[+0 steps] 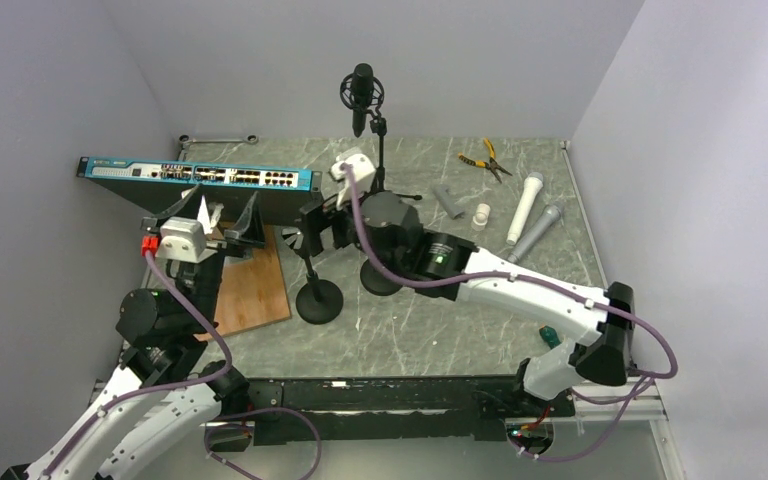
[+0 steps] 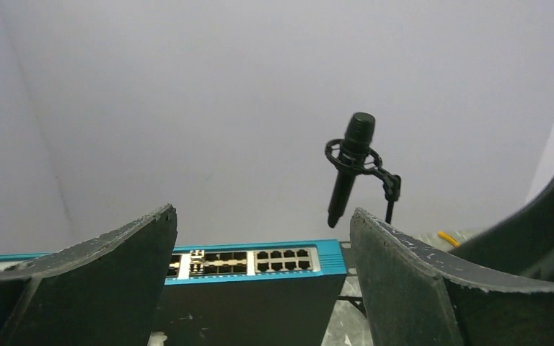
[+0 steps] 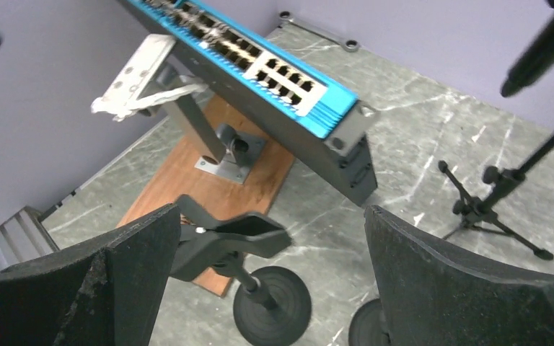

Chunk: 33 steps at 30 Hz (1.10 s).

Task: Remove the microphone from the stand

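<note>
The mic [image 2: 350, 169] sits clipped in its stand [image 3: 480, 207] at 12 o'clock. The left gripper [image 2: 263, 220] and right gripper [image 3: 270, 216] gape wide, empty, toward 7 o'clock of it.

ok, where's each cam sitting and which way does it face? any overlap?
Top external: above and behind the bases, looking down on the table toward the back wall; both arms, left gripper and right gripper show.
Left wrist: raised on the left arm, facing the back wall over the network switch to the black microphone; own open jaws frame it.
Right wrist: raised, tilted down at the clip stand and wooden board; own open jaws at the bottom.
Shared: both wrist views catch the network switch and black microphone.
</note>
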Motion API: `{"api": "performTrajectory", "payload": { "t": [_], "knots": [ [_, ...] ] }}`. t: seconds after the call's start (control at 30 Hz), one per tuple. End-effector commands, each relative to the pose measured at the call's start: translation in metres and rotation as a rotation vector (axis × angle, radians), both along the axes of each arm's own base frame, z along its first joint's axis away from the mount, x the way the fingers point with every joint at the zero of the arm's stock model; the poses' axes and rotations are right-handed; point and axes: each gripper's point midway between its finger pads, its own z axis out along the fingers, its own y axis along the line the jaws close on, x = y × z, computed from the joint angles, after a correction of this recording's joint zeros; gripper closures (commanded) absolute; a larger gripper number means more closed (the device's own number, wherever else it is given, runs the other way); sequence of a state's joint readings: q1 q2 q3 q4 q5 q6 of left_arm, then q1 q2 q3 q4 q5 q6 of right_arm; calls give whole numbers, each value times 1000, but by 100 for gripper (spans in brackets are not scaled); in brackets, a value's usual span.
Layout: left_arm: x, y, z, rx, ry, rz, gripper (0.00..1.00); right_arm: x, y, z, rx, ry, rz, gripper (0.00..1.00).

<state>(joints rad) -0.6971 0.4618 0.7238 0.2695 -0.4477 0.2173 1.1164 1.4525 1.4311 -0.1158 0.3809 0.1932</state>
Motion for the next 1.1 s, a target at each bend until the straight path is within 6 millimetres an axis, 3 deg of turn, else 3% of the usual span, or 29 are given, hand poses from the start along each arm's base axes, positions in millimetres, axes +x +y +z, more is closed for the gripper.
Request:
{"api": "performTrajectory", "payload": {
  "t": [0.0,0.13,0.33,0.5,0.7,0.83,1.07],
  "knots": [
    [-3,23,10,-75,-28,87,8,-3,20,30,4,-121,-19,0],
    [-4,26,10,-86,-30,96,9,2,22,6,-44,-118,-85,0],
    [-2,24,8,-84,-25,89,9,4,27,-48,-111,-59,-92,0],
    [0,22,8,-79,-18,84,10,-13,26,-111,-177,61,-69,0],
    [0,21,7,-76,-16,80,10,-33,16,-167,-217,165,-66,0],
    [3,17,5,-68,-4,71,11,-36,6,-189,-240,199,-85,1],
    [5,14,3,-62,5,67,11,-39,5,-208,-255,232,-90,0]
  ]
}}
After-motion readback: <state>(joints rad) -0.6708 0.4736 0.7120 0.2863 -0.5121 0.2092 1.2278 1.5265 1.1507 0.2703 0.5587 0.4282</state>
